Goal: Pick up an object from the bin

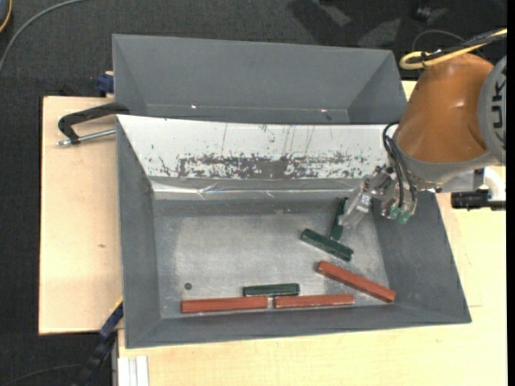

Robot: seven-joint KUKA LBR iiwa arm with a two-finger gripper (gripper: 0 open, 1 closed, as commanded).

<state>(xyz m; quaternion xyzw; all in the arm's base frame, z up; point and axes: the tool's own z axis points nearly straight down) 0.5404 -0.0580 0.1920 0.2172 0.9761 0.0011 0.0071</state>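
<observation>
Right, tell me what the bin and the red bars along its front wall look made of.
The bin looks like grey sheet metal with a matte finish: flat folded walls and a worn, scuffed back slope. The red bars could be hard plastic or painted wood, also matte. Their straight edges and even colour fit either.

This is a robotics lab — a robot arm (447,111) under an orange cover reaches into a grey metal bin (241,75), loose cable (88,0) trails over dark carpet (217,6), and what may be chair castors (420,10) stand behind.
</observation>
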